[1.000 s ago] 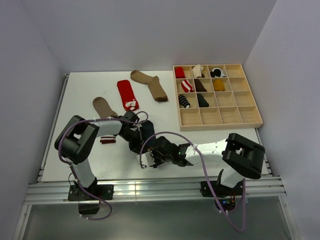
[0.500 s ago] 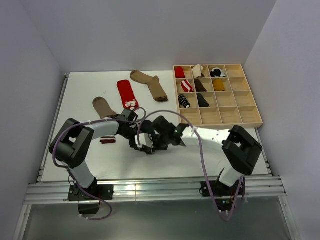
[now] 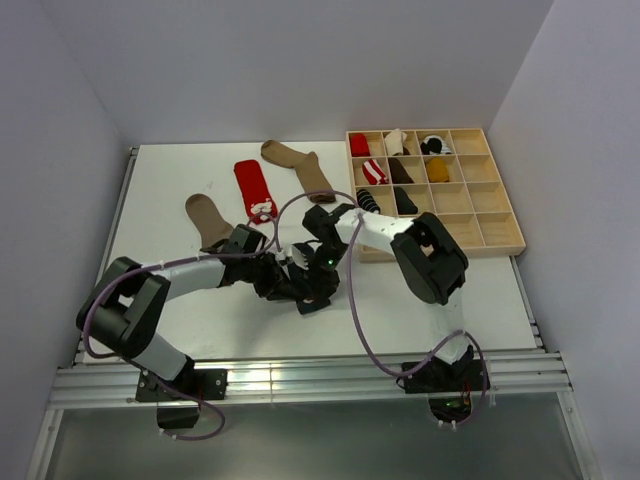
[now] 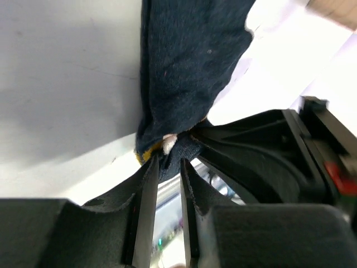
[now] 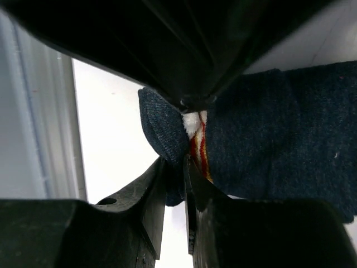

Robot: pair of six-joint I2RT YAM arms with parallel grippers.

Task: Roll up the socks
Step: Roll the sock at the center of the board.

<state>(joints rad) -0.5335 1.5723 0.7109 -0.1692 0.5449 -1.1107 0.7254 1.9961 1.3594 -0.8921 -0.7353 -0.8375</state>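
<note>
A navy sock [image 4: 189, 67] with a red-white motif [image 5: 198, 146] lies bunched on the white table between both grippers. My right gripper [image 5: 175, 162] is shut on a fold of it. In the top view the right gripper [image 3: 314, 290] reaches down from the tray side. My left gripper [image 4: 170, 162] [image 3: 286, 282] meets it from the left, jaws a little apart, with the sock's end lying between the fingertips. A tan sock [image 3: 208, 218], a red sock [image 3: 253, 188] and a brown sock [image 3: 300, 168] lie flat further back.
A wooden tray [image 3: 490, 248] with many compartments stands at the back right; several of its back-left compartments hold rolled socks. The right arm's elbow [image 3: 432, 255] hangs over the tray's near left corner. Grey walls close in the table on three sides.
The right arm has swung from the near edge up toward the tray, and its gripper has shut on the navy sock. The left gripper's jaws have widened.
</note>
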